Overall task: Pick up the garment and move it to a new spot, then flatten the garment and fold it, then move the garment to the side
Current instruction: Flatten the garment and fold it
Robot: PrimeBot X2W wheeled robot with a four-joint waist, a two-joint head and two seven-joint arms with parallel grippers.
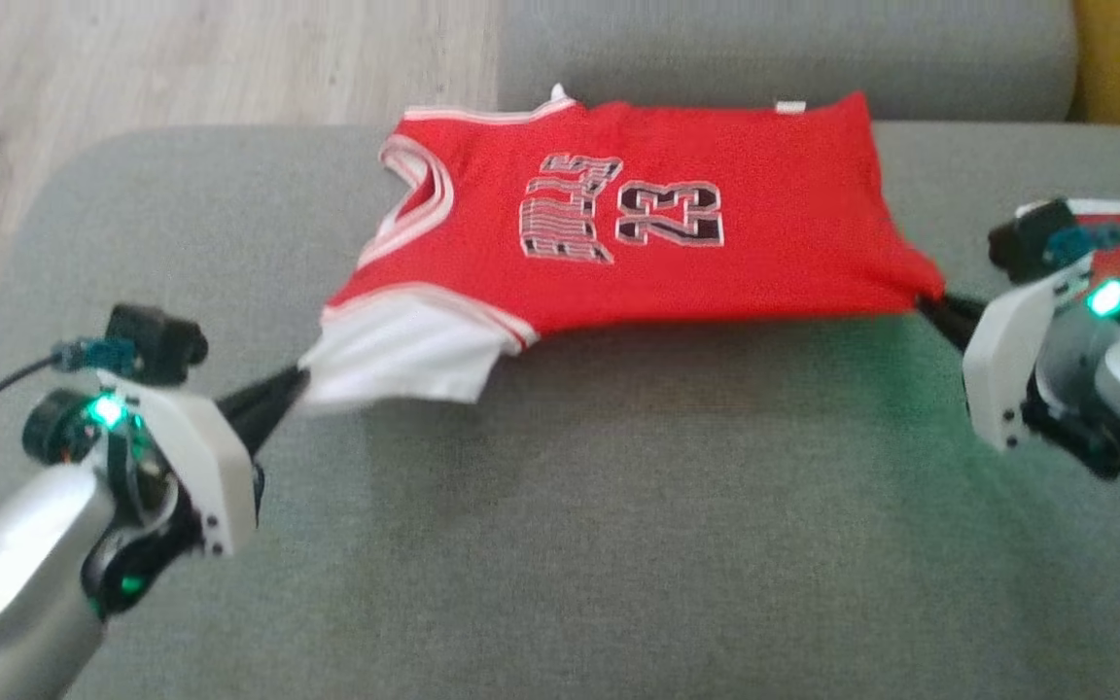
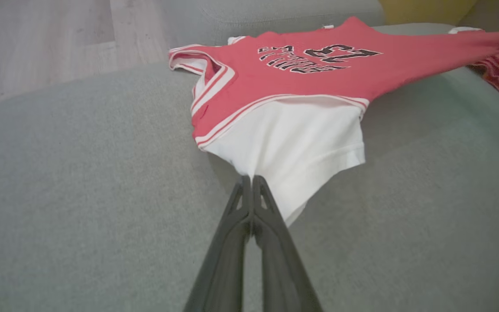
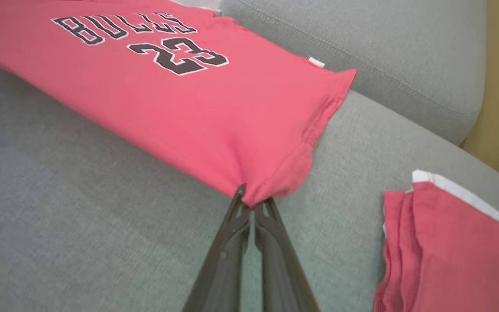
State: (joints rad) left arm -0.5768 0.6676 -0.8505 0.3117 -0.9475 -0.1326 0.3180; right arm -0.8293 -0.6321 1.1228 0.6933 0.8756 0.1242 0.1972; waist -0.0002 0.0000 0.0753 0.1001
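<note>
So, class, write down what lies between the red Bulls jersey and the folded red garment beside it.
A bare strip of grey sofa cushion separates the Bulls jersey from the folded red garment; the right wrist view shows it.

The front half of the sofa seat (image 1: 560,544) is bare from its left edge to its right edge, so a gripper can pass there freely. The middle part toward the back edge is taken by the garment (image 1: 764,243), stretched between the left gripper (image 1: 297,377) and the right gripper (image 3: 254,197), and the back cushion (image 1: 784,49) closes the way behind it. Near the right edge lies a folded red cloth (image 3: 448,251), with a narrow strip of seat between it and the right gripper.
</note>
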